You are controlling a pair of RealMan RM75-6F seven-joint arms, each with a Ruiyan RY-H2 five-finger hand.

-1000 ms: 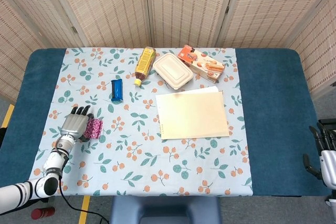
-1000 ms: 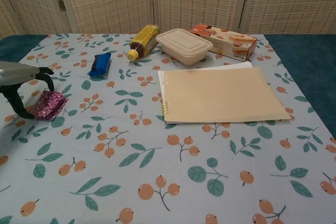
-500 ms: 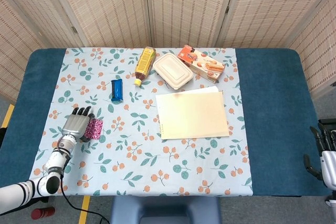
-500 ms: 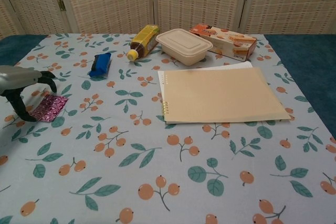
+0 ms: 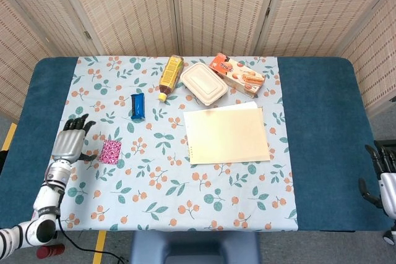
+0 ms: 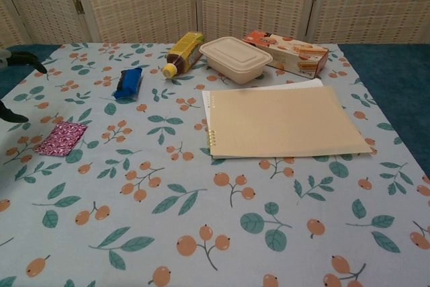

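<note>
A small pink sachet lies flat on the floral cloth at the left. My left hand hovers just left of it, fingers apart, holding nothing; in the chest view only its fingertips show at the left edge. My right hand hangs off the table's right edge, fingers spread and empty. Further back lie a blue snack bar and a yellow bottle on its side.
A tan spiral notebook lies at centre right. Behind it stand a beige lidded food box and an orange biscuit box. Blue table borders the cloth; woven screens stand behind.
My left hand has let go of the pink sachet and drawn back to the left and up. The sachet now lies flat on the cloth. The right hand stays put.
</note>
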